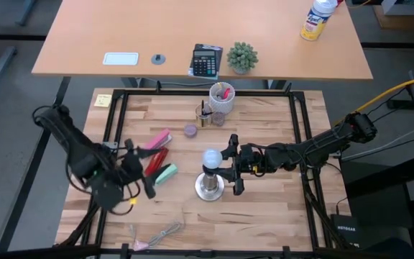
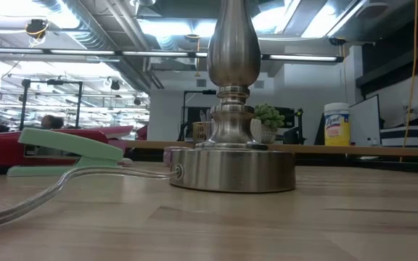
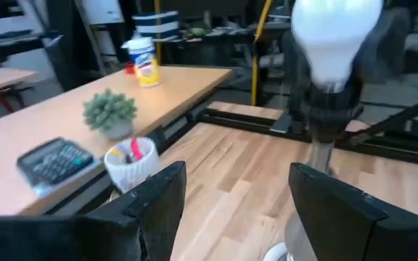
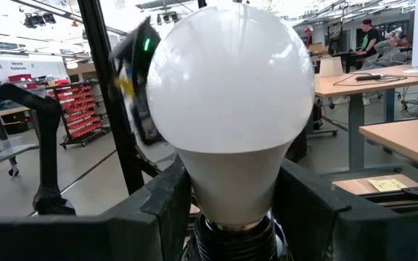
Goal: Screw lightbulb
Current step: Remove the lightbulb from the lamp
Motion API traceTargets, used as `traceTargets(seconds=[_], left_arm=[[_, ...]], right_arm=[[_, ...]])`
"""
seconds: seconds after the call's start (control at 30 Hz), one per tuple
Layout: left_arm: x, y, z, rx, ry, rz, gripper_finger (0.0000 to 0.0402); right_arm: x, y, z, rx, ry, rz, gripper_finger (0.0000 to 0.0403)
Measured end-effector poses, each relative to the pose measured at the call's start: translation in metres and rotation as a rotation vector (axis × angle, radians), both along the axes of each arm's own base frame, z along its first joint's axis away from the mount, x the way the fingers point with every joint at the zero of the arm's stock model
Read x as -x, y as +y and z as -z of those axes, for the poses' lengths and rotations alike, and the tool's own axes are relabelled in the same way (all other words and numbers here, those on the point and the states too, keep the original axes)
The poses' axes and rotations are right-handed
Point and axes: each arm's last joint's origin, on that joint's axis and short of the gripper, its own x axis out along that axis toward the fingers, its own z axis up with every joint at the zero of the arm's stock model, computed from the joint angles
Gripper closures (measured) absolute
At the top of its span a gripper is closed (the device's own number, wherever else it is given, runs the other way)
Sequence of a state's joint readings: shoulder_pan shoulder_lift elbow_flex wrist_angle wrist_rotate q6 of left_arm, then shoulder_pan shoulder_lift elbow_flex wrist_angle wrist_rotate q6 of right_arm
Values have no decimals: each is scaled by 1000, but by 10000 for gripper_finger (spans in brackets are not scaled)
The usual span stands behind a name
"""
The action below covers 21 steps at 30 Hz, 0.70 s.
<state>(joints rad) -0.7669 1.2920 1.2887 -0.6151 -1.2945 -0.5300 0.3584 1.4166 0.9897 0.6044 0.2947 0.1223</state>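
Frosted-white round lightbulb point(image 1: 210, 159) is sitting in the silvery metal socket stand point(image 1: 209, 187); right gripper point(image 1: 230, 171) is clamping its neck, probably mid-screwing. Left gripper point(image 1: 148, 175) is idling wide open, holding nothing.

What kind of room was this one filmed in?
Probably a robotics lab or workshop: exposed ceiling ducts, red parts-bin racks, and height-adjustable desks behind the wooden test table.

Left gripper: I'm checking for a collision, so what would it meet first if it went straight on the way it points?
Probably nothing close by, as the lightbulb sits off to the right of its line; depth is unclear.
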Motion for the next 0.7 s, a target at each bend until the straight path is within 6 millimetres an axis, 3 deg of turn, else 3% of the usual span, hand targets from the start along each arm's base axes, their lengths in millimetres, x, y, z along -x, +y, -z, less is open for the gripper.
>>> traceTargets(seconds=[0.13, 0.23, 0.43, 0.7], left_arm=[[2, -7, 39, 60, -96, -77, 164], [-3, -5, 57, 164, -183, -122, 164], [-15, 5, 68, 407, -324, -168, 164], [-27, 23, 70, 535, -393, -238, 164]], right_arm=[[0, 0, 0, 0, 0, 0, 223], [0, 0, 0, 0, 0, 0, 223], [0, 0, 0, 0, 0, 1, 223], [0, 0, 0, 0, 0, 2, 223]])
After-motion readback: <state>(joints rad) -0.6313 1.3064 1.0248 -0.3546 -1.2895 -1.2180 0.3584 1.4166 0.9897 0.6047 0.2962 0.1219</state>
